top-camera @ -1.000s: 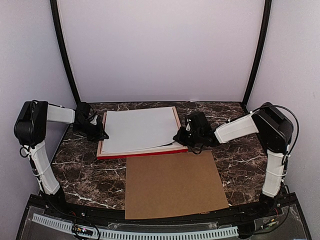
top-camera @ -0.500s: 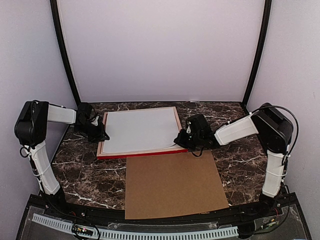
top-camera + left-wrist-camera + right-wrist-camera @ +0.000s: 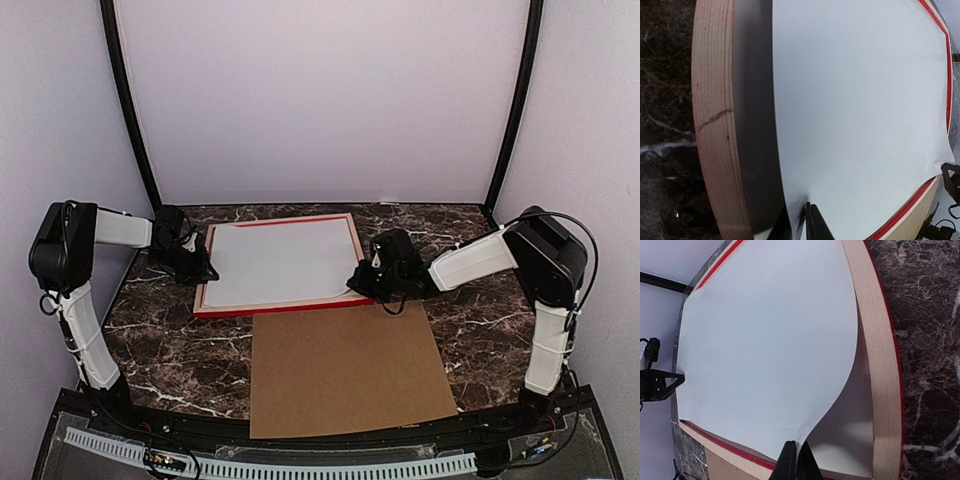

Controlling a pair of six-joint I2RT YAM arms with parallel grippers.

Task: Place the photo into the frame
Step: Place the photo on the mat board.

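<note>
Now | L grip [image 3: 804, 221] + R grip [image 3: 796, 460] pinching photo [image 3: 280, 262] | over frame [image 3: 268, 309]

**A marble table in a pale booth**

We see a table [image 3: 480, 330] with a dark brown marble top, veined all over in white, standing inside a small booth. Behind it rises a flat back wall [image 3: 320, 100], pale and plain. The left wall [image 3: 50, 110] and the right wall [image 3: 590, 110] have the same pale lilac-white tone and close in toward the back. Two thin black poles, one on the left [image 3: 128, 110] and one on the right [image 3: 515, 110], climb from the table's far corners and lean outward as they go up. Along the near edge we find a black ledge [image 3: 485, 428] carrying a white slotted strip [image 3: 300, 468]. The light is soft and even, and the shadows on the marble are faint.
</note>
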